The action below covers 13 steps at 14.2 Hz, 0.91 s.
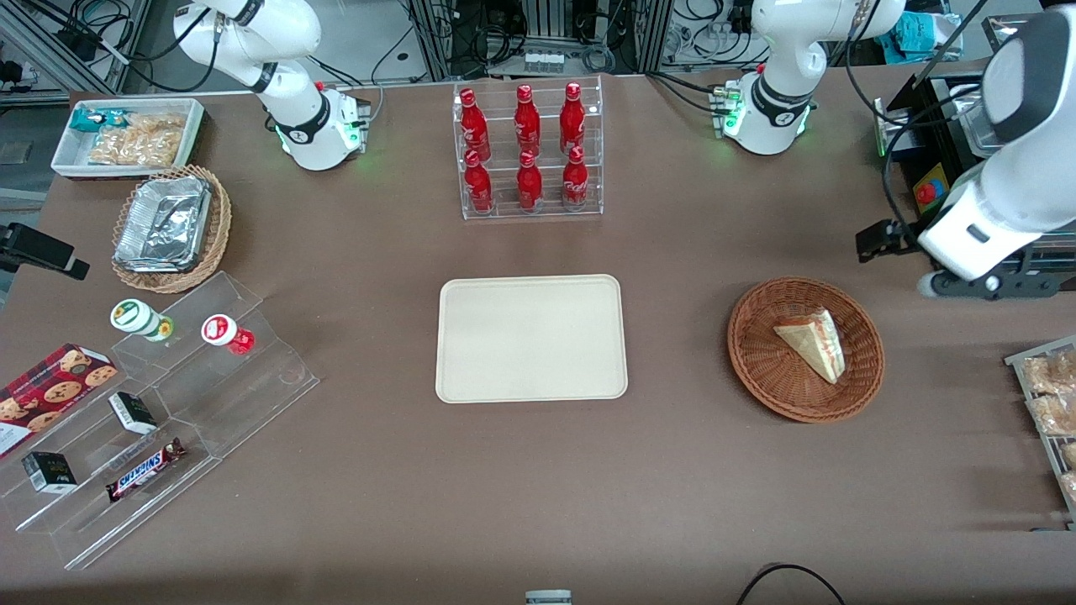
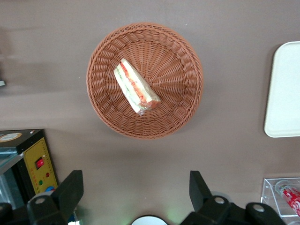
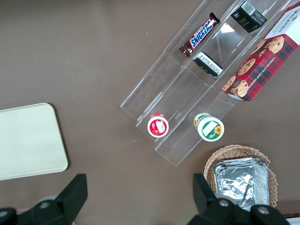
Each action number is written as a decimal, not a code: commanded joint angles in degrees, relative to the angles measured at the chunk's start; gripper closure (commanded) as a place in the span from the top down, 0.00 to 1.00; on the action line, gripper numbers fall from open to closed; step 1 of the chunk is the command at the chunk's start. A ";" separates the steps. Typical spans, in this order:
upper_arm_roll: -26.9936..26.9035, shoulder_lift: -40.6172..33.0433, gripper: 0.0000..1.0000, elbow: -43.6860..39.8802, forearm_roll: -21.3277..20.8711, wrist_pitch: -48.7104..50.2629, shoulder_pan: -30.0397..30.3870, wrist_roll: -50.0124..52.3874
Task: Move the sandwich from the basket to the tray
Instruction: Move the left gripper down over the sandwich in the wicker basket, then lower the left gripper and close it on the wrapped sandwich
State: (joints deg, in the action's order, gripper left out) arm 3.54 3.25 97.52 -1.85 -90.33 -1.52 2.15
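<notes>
The sandwich (image 1: 814,343) (image 2: 136,93), a pale clear-wrapped wedge with red and green filling, lies inside the round reddish-brown wicker basket (image 1: 756,353) (image 2: 178,70). The cream tray (image 1: 531,338) (image 2: 283,89) (image 3: 28,140) lies flat at mid-table with nothing on it, beside the basket toward the parked arm's end. My gripper (image 1: 988,286) (image 2: 134,187) hangs high above the table, a little farther from the front camera than the basket and toward the working arm's end. Its fingers (image 2: 70,187) stand wide apart and open, with only bare tabletop between them.
A clear rack of red bottles (image 1: 530,151) stands farther from the front camera than the tray. A black control box (image 1: 933,168) sits near my arm. Bagged pastries on a rack (image 1: 1051,403) lie at the table edge. Clear snack steps (image 1: 168,403) and a foil-tray basket (image 1: 168,227) sit toward the parked arm's end.
</notes>
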 commanded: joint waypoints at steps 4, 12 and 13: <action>-0.38 0.80 1.00 16.18 -1.14 -19.67 -0.41 1.97; -0.64 3.07 1.00 31.24 -0.88 -43.61 -0.06 29.53; -0.64 3.69 1.00 31.15 -0.88 -43.70 -0.06 32.10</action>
State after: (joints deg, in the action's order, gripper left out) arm 3.02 6.66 128.32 -2.16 -133.05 -1.37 26.56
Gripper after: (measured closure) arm 0.000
